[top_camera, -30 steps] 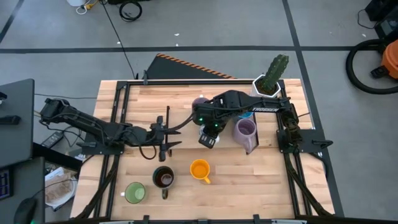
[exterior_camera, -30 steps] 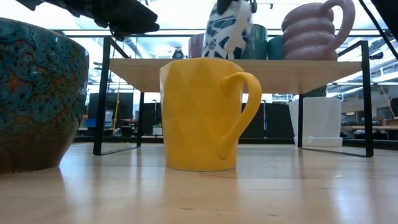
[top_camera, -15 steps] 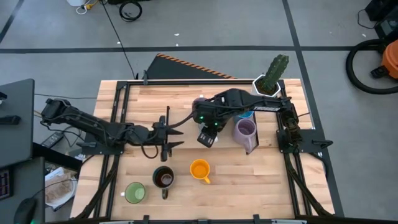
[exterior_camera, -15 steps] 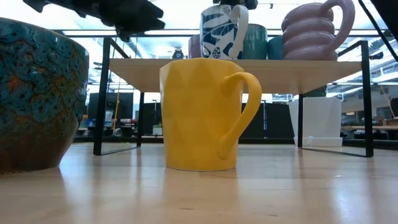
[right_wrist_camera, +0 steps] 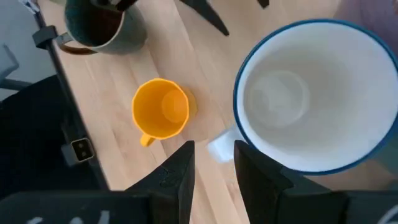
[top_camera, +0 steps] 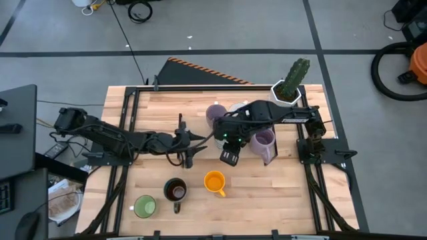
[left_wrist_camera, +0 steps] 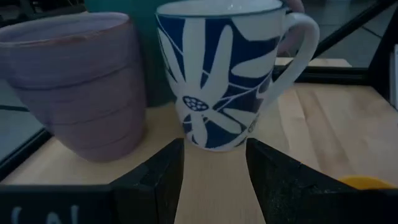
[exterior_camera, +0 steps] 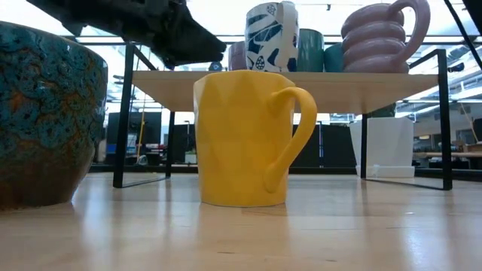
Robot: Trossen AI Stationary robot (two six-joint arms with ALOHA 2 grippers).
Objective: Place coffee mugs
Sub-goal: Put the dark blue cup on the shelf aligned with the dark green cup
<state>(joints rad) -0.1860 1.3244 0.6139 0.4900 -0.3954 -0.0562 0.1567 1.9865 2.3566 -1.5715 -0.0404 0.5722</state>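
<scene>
High view shows white letters on the right arm, too small to read. On the shelf (exterior_camera: 301,79) over the worktop (top_camera: 267,193) stands the blue-and-white mug (left_wrist_camera: 230,74), beside a purple mug (left_wrist_camera: 78,81). Both the right end effector (right_wrist_camera: 211,162) above it and the left end effector (left_wrist_camera: 211,168) facing it hold nothing, fingers apart.

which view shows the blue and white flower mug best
The left wrist view: the blue and white flower mug fills it, standing upright on the shelf with pattern and handle clear. The right wrist view looks down into its empty inside. The low view shows it small, at the top edge. The high view hides it under the right arm.

Robotics lab, wooden table (top_camera: 267,193), cables (top_camera: 140,10), concrete floor (top_camera: 220,27)
</scene>
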